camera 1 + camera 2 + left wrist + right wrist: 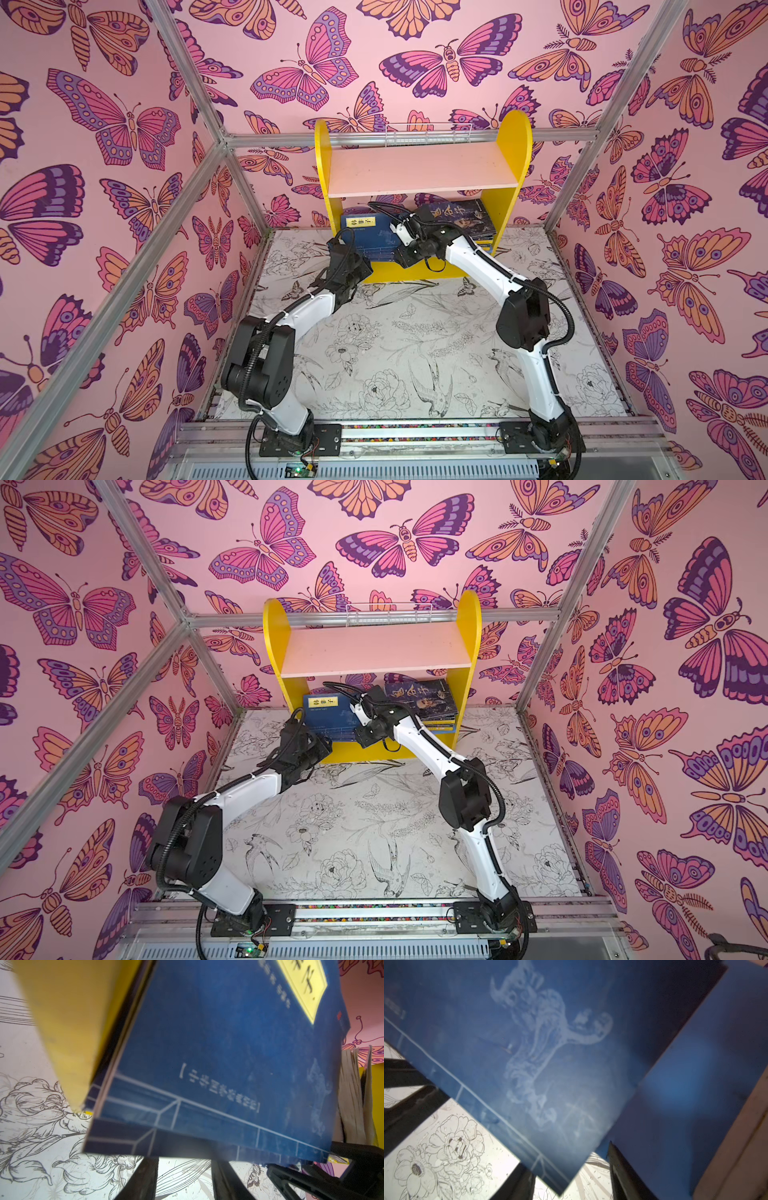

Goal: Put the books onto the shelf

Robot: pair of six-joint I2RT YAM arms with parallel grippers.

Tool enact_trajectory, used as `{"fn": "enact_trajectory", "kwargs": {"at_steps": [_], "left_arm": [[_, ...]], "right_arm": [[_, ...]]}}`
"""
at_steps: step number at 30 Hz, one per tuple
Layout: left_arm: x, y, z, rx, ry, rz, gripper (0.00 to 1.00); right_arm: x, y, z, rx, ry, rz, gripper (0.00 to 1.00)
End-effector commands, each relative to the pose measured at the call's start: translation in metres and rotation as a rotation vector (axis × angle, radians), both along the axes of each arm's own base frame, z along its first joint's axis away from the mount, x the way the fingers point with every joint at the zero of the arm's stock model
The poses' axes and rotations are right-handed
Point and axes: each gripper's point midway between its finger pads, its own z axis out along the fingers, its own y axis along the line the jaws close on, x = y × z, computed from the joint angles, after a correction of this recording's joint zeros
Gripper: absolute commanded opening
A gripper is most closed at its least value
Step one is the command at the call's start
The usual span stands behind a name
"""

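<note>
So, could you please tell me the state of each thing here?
left gripper, open, at navy books
right gripper, open, at navy books
navy books, stacked flat on shelf lower tier
portrait-topped stack, flat, same tier
upper board, bare
shelf, upright

The navy-blue book (376, 237) carries a yellow title label (360, 222) with black characters reading 韩非子; in the left wrist view a white bracketed line lower on its cover is too blurred to read. The dark book (465, 214) bears large gold characters, seemingly 鬼谷子
</note>
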Motion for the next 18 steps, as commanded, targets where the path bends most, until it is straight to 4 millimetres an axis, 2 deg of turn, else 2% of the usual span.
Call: {"fn": "enact_trajectory", "kwargs": {"at_steps": [1, 5, 10, 18], "left_arm": [[0.012, 0.006, 0.009, 0.030, -0.036, 0.021, 0.44], [0.011, 0.007, 0.018, 0.037, -0.055, 0.020, 0.44], [0.004, 0.011, 0.036, 0.043, -0.089, 0.020, 0.44], [-0.018, 0.021, 0.062, 0.035, -0.131, 0.043, 0.45]], "right_arm": [[0.015, 0.006, 0.006, 0.024, -0.055, -0.019, 0.52], [0.010, 0.007, 0.010, 0.038, -0.045, -0.007, 0.52], [-0.001, 0.000, 0.032, 0.070, -0.078, -0.014, 0.56], [-0.032, -0.023, 0.058, 0.119, -0.089, -0.053, 0.57]]}}
